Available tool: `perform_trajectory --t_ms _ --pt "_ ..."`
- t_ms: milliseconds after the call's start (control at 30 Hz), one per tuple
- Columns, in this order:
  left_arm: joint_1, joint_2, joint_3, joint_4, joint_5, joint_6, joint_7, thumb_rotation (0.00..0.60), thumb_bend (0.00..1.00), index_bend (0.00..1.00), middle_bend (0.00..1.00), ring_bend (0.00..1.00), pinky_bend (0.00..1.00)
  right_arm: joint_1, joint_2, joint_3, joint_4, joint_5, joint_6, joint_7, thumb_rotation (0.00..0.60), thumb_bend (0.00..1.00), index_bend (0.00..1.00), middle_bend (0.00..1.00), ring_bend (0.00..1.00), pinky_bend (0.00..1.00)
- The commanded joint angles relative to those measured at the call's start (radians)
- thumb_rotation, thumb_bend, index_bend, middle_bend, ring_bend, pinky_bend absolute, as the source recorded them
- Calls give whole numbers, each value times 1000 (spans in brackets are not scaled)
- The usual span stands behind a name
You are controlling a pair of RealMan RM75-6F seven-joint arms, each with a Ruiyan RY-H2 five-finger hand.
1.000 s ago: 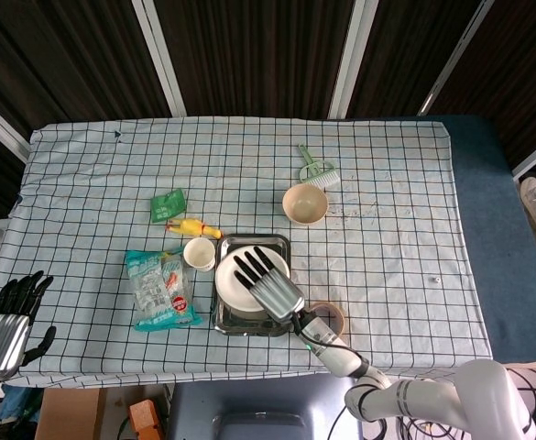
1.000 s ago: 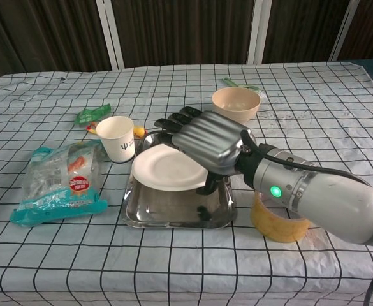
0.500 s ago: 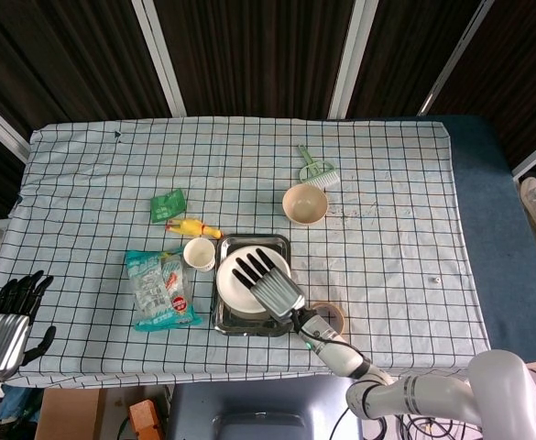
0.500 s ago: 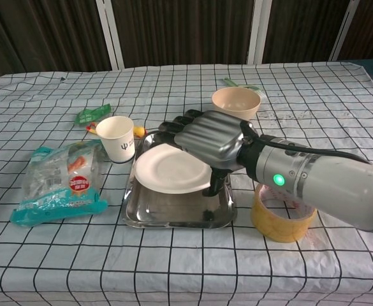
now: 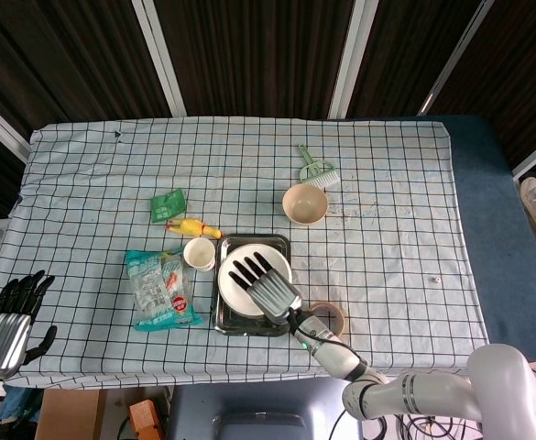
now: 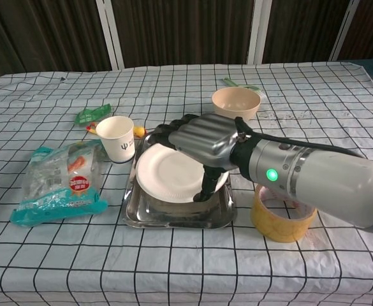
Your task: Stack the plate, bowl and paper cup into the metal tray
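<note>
Plate (image 6: 170, 175) sits tilted in the tray (image 6: 141, 213), your right hand (image 6: 202, 140) gripping its right rim, fingers over, thumb under; bowl (image 6: 236, 102) lies just beyond the tray, nearest that hand; left hand (image 5: 11, 316) hangs empty, fingers apart.

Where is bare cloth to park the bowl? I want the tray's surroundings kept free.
Free: the far cloth beyond the bowl and brush, and the right side past the tape roll. Crowded: left of the tray, where cup, snack bag and green packet sit.
</note>
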Motion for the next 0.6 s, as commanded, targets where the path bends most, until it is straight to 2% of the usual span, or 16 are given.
perform_trajectory --t_ms 33,133,400,500,600 --pt "1 0 0 0 2 4 -1 600 407 0 2 0 73 3 -2 -11 4 -6 9 12 600 0 0 0 0 0" --pt "4 2 1 -1 5 10 -4 600 408 0 2 0 73 -5 18 -19 -23 -33 28 50 600 0 0 0 0 0" --pt "1 0 1 -1 3 4 0 600 406 0 2 0 73 -62 145 -50 -120 -176 148 137 600 0 24 0 0 0" --pt "2 -2 1 -2 3 6 5 600 406 0 2 0 74 -81 183 -40 -107 -197 197 140 600 9 40 0 0 0" --pt "3 -2 0 -3 0 7 6 600 406 0 2 0 73 -93 203 -3 -47 -175 238 145 600 11 65 0 0 0"
